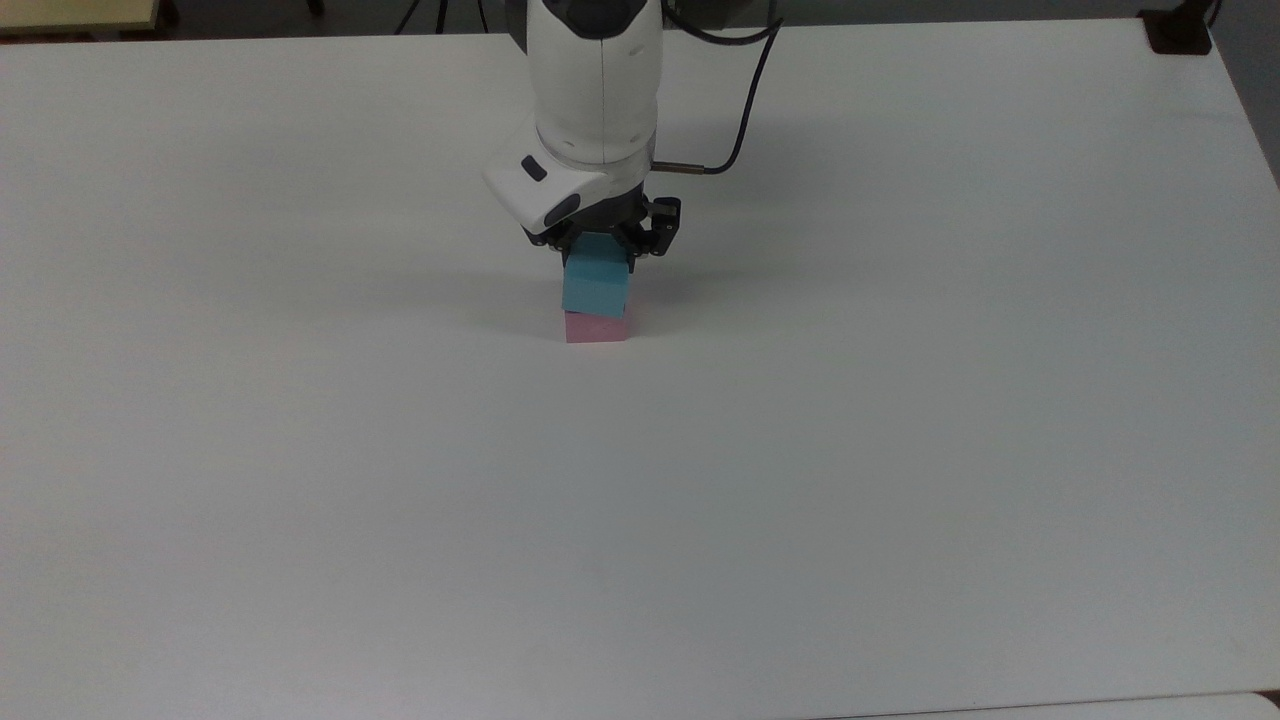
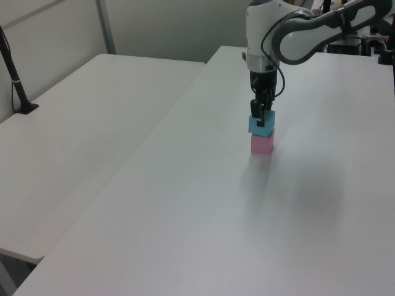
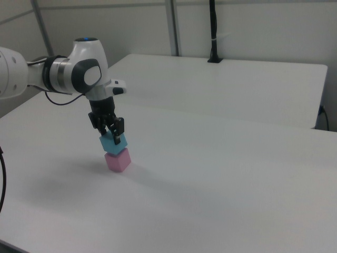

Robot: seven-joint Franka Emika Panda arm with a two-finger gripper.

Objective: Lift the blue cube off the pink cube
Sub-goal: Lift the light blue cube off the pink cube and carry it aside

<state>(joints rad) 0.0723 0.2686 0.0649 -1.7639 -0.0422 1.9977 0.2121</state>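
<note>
A broad white tabletop (image 1: 900,450) carries everything; in the left view a second white table (image 2: 80,142) sits beside it on the left view's left, and in the right view another one (image 3: 237,84) stands behind, with a dark pole (image 3: 213,31) rising from its far edge.

The white arm (image 1: 598,90) reaches in from the far edge in the top view, its wrist pointing straight down, with a black cable (image 1: 745,110) looping off on the top view's right. In the right view the arm (image 3: 63,74) comes in from the right view's left.

The claw (image 1: 600,252) is lowered over the stack, its black fingers (image 3: 119,138) down on opposite sides of the blue cube (image 1: 596,285). They sit close against the cube's upper sides and appear to grip it, narrowed to about the cube's width; the contact itself is partly hidden by the wrist in the top view. In the left view the claw (image 2: 260,116) covers the cube's top.

The blue cube (image 2: 261,125) sits slightly turned and tilted over the pink cube (image 1: 596,328), so their edges do not line up in the top view. Whether their faces touch all along I cannot tell. In the right view the blue cube (image 3: 110,142) sits a little toward the right view's left of the pink cube (image 3: 118,160).

The pink cube (image 2: 262,143) rests flat on the tabletop, near the middle of its far half in the top view.
</note>
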